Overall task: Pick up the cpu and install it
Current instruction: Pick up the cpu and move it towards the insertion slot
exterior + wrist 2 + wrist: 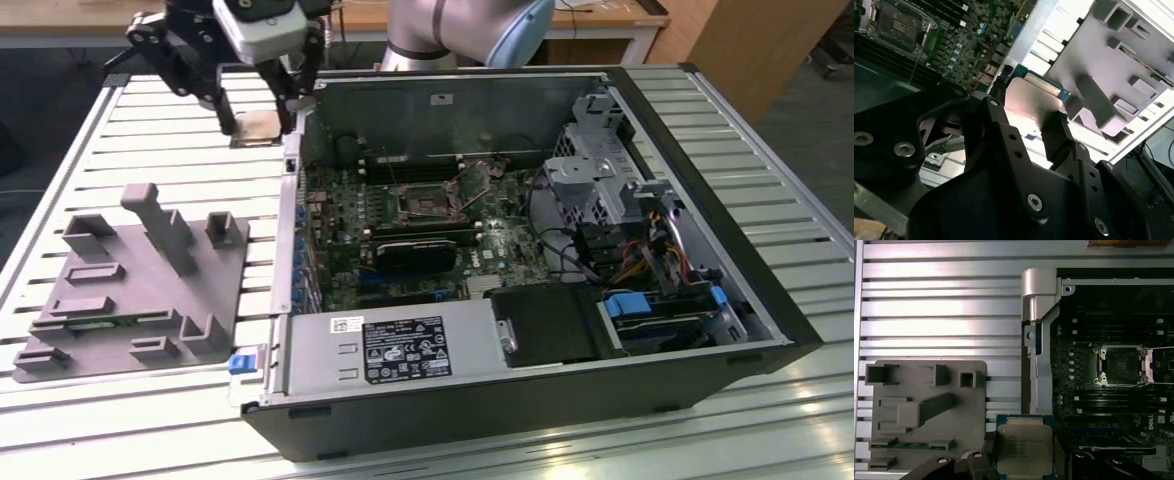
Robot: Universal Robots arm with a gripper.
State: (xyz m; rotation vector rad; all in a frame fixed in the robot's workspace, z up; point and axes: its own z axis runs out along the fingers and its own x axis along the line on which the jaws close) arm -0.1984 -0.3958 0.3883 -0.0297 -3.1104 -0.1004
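Note:
The cpu (258,126), a flat square chip with a pale metal top, hangs well above the slatted table beyond the far left corner of the open computer case (534,240) in the exterior view. My gripper (256,118) is shut on it, one black finger on each side edge. In the second wrist view the cpu (1031,100) sits between the two fingers (1056,137). The first wrist view has the cpu (1024,447) level, with its green rim showing. The open motherboard socket (430,203) (1120,366) lies inside the case, apart from the chip.
A grey plastic fixture block (127,280) (924,410) rests on the table at the exterior view's left. The case's metal side wall (1036,340) stands between the cpu and the motherboard. A power supply (400,350) and drive cages (601,170) crowd the case's near and right parts.

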